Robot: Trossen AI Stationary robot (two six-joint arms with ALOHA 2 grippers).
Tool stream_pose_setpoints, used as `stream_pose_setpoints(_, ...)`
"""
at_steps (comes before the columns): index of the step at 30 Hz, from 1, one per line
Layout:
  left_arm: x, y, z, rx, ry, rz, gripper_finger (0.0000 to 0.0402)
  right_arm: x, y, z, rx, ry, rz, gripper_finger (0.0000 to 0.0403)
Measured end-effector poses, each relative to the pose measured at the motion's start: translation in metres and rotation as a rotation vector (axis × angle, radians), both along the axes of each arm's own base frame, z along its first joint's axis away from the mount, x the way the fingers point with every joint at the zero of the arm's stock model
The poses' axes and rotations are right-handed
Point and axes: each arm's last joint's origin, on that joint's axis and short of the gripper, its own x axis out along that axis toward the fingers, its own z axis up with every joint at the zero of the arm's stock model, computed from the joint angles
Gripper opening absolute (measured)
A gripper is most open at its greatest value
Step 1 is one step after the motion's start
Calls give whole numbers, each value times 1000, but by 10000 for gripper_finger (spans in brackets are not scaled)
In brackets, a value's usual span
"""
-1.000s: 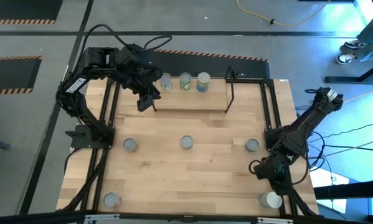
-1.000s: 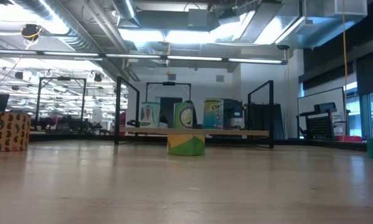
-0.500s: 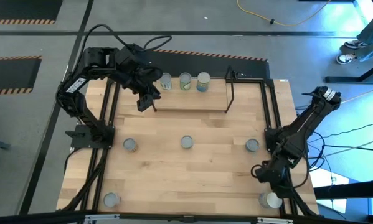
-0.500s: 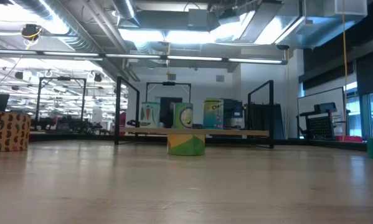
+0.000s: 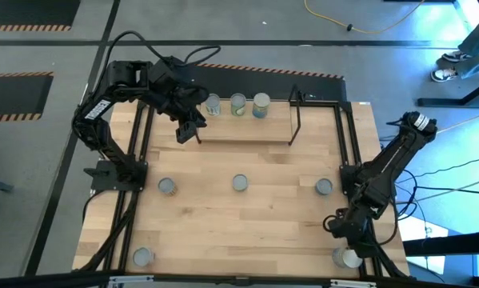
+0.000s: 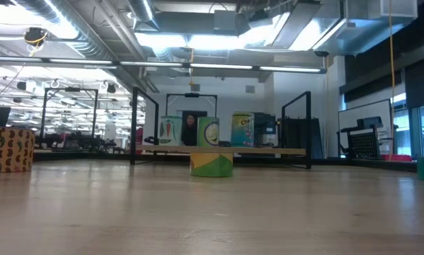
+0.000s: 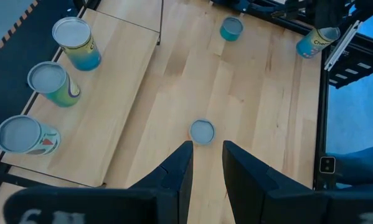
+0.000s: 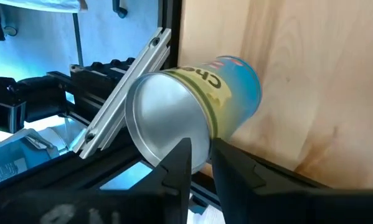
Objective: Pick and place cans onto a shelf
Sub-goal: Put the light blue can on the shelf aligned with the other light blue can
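Right wrist view: blue-and-yellow, silver-topped can (image 8: 192, 109).

Little legible lettering: yellow band around the blue-sided, silver-topped can (image 8: 202, 102) in the right wrist view carries dark letters reading roughly "Cho", rest turned out of sight. Same kind of partial word, "Ch", on the blue-and-yellow can (image 6: 243, 129) standing at the right of the row on the wooden shelf board (image 6: 268, 150) in the low view. Printing on other tins too small to read
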Motion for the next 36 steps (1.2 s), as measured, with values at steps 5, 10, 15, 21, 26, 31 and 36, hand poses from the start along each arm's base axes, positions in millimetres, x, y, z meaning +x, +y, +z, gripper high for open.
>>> stream_pose_setpoints(5, 0, 0, 0, 0, 0, 0, 80, 1, 6, -7, -22, 15, 11, 67)
stream_pose_setpoints(10, 0, 0, 0, 0, 0, 0, 80, 4, 11, -14, -38, 39, 17, 67)
stream_pose_setpoints(15, 0, 0, 0, 0, -1, 0, 80, 6, 14, -19, -57, 65, 14, 50)
stream_pose_setpoints(21, 0, 0, 0, -3, -1, 4, 80, 8, 14, -19, -87, 66, -81, 10)
stream_pose_setpoints(26, 0, 0, 0, -3, -1, 4, 80, 8, 14, -19, -100, 70, -121, 5)
stream_pose_setpoints(31, 0, 0, 0, -3, -1, 4, 80, 8, 13, -19, -102, 72, -126, 3)
stream_pose_setpoints(36, 0, 0, 0, -2, -1, 3, 80, 12, 8, -16, -109, 56, -159, 2)
